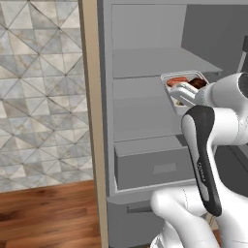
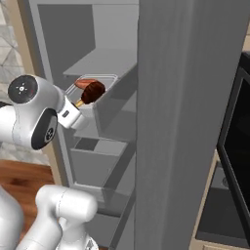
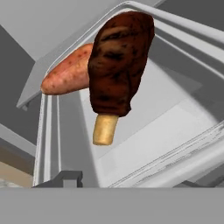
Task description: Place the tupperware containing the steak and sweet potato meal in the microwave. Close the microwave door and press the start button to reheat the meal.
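Note:
The tupperware (image 1: 167, 77) (image 2: 73, 89) (image 3: 144, 131) is a translucent grey-white tray at the front edge of a shelf in an open grey fridge. Inside it are the dark brown steak (image 1: 197, 83) (image 2: 93, 91) (image 3: 118, 61), with a tan bone stub, and behind it the orange-red sweet potato (image 1: 177, 81) (image 2: 87, 81) (image 3: 65, 74). My gripper (image 1: 181, 94) (image 2: 78, 103) is at the tray's near end and looks shut on it. One dark fingertip (image 3: 65, 178) shows by the tray's left wall; the other is hidden. The microwave and its door are out of view, unless the dark front noted below is it.
The fridge's shelves and a grey drawer (image 1: 155, 169) lie below the tray. The open fridge door (image 2: 180, 122) stands as a tall grey slab close to the right. A dark glass appliance front (image 2: 237, 146) shows beyond it. A tiled wall (image 1: 38, 97) and wood floor (image 1: 48, 213) are at left.

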{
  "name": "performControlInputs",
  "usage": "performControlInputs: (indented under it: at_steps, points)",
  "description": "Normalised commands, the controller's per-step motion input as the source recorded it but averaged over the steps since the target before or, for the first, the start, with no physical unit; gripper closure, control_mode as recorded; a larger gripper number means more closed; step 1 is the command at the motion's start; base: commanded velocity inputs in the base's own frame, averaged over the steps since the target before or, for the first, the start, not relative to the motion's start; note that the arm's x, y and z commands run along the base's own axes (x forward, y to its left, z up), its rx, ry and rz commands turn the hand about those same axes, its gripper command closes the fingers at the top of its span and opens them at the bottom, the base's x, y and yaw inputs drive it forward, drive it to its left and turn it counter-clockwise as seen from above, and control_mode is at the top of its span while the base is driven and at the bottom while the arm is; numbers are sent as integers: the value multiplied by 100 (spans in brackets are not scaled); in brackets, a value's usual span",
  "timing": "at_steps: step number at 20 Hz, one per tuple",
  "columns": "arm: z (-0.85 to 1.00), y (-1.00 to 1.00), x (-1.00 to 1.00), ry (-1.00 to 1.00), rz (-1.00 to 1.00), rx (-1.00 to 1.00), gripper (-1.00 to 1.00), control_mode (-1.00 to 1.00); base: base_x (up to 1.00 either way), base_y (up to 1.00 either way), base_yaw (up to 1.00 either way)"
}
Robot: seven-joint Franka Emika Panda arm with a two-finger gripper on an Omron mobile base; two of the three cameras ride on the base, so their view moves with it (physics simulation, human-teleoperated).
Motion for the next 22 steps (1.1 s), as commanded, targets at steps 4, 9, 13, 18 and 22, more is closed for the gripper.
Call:
performControlInputs:
  at_steps: [4,9,13,18,22]
  points:
    - [0,0,0,0,0,0,100,100,-50,14,0]
    - [0,0,0,0,0,0,100,100,-65,20,0]
    - [0,0,0,0,0,0,100,100,-58,42,0]
    - [0,0,0,0,0,0,100,100,-49,59,0]
    - [0,0,0,0,0,0,100,100,-42,65,-11]
